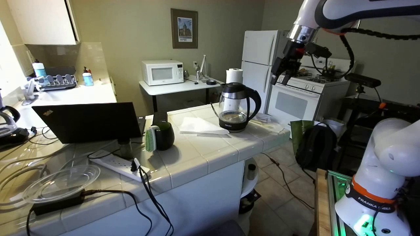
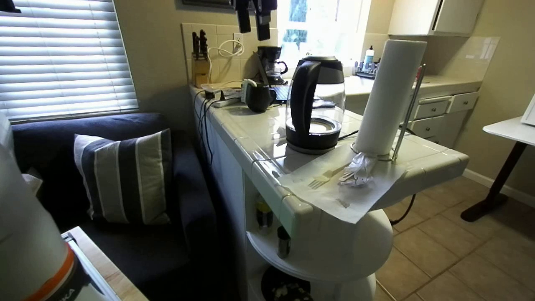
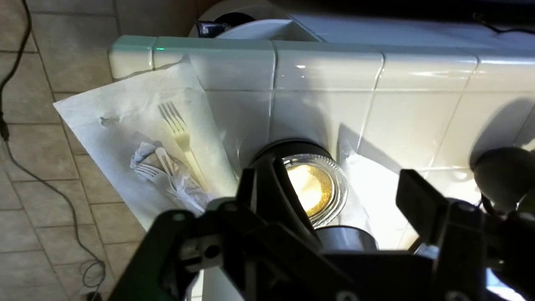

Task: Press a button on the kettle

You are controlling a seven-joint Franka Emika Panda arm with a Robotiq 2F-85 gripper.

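Observation:
The kettle (image 1: 234, 105), a clear-glass jug with black lid, handle and base, stands upright near the end of the tiled counter. It also shows in an exterior view (image 2: 315, 104) with its handle toward that camera. My gripper (image 1: 280, 80) is in the air, apart from the kettle, and appears above it in an exterior view (image 2: 254, 32). In the wrist view my gripper (image 3: 326, 184) is open and empty, its fingers wide apart. The kettle's lit glass bottom (image 3: 311, 190) and handle show beyond and between them. The lid is mostly hidden there. I cannot make out a button.
A paper towel roll (image 2: 388, 96) on a wire stand is close to the kettle. A paper sheet with plastic forks (image 2: 319, 179) lies at the counter's end. A dark green mug (image 1: 164, 136), laptop (image 1: 88, 123) and power strip (image 1: 119, 164) are further along the counter.

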